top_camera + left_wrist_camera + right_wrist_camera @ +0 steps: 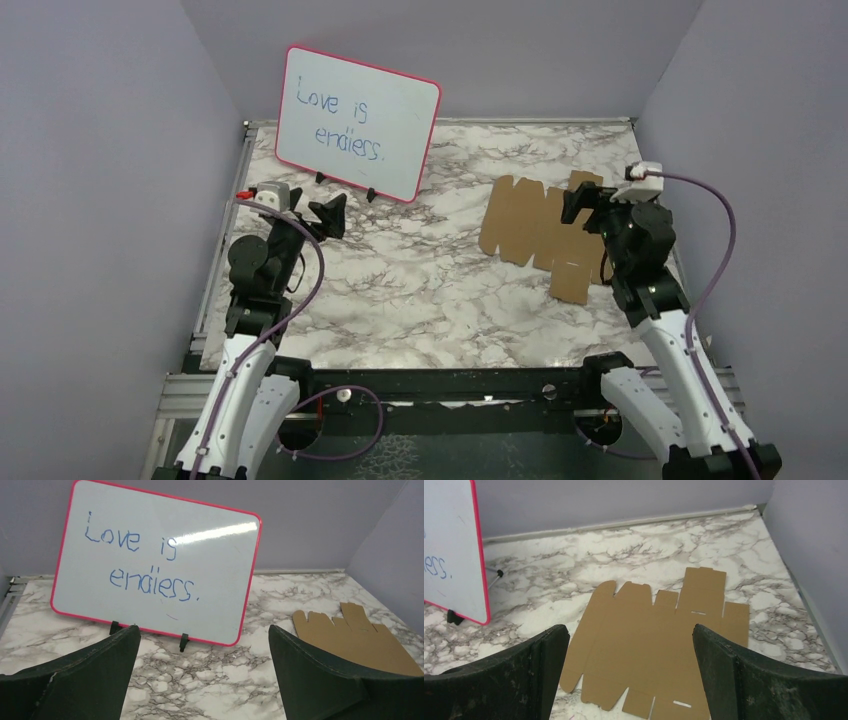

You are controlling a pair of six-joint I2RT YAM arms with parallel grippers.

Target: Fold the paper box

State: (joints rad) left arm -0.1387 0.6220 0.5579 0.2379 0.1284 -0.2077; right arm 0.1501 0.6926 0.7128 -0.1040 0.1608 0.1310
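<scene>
The box (528, 232) lies flat and unfolded on the right side of the marbled surface (420, 290), its flaps and tabs spread out; the right tool (580, 205) hangs above the sheet's near right part, fingers spread wide, gripping nothing; the left tool (328, 215), likewise spread and empty, hangs over the left side, well apart from the box, facing a whiteboard (357, 122) propped at the back, lettered "Love is endless."

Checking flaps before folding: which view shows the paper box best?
Right wrist: the flat paper box lies close up, nearly whole. Top external shows it smaller, partly behind the right arm; left wrist catches only one end.
</scene>
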